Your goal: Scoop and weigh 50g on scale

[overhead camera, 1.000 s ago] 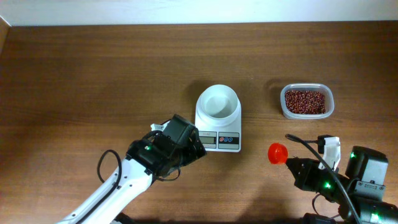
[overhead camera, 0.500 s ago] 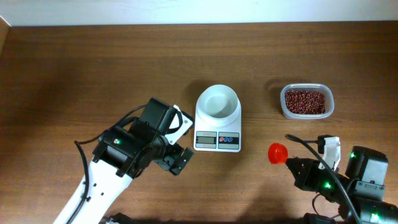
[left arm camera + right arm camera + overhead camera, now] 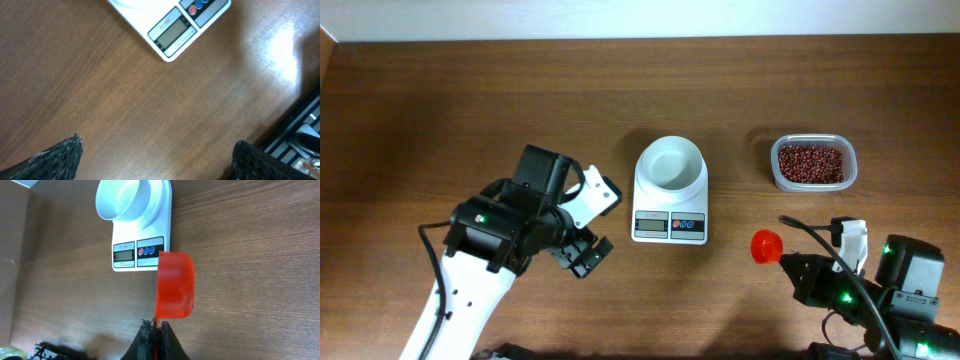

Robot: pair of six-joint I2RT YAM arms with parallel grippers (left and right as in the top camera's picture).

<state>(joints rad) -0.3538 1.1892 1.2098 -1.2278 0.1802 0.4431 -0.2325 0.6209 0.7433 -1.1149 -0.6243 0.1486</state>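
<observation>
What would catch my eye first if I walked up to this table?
A bright red scoop stands out, held by the shut jaws of the right arm, just right of the white scale, whose bowl looks empty. Further right sits a clear tub of dark red-brown beans. The left arm hangs left of the scale, jaws wide open.

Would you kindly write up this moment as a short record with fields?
scale: mid-table, display facing the robot
bowl: on the scale, empty
beans: all in the clear tub, right of the scale
scoop: red, no beans seen in it
right hand: shut on the scoop's handle
left hand: open, holding nothing, left of the scale
progress: nothing weighed yet
</observation>
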